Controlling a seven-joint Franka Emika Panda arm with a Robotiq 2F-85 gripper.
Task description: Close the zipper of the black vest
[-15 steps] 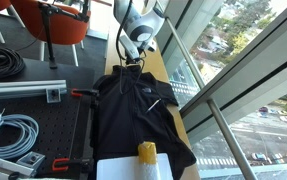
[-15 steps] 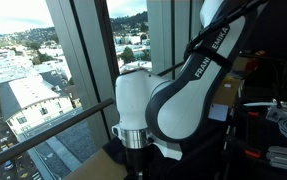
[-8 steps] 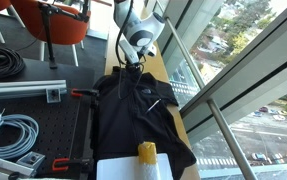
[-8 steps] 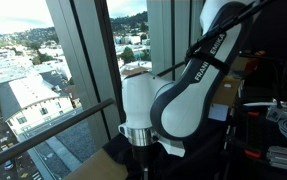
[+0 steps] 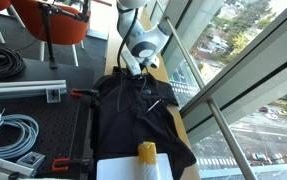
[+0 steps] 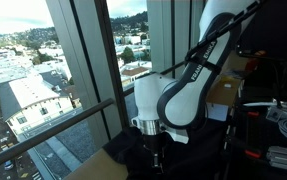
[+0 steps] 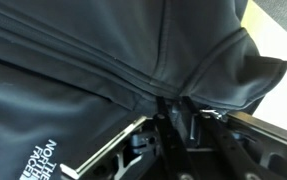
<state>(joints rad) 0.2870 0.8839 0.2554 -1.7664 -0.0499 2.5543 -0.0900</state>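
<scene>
Spread flat across the middle of an exterior view, the black vest (image 5: 133,115), collar toward the top of the frame, its fabric filling nearly the whole wrist view. Down at the collar end, upper centre of that exterior view, the gripper (image 5: 131,70). In the wrist view, fingers (image 7: 188,122) slightly parted just below frame centre, opening above the vest and holding nothing.
</scene>
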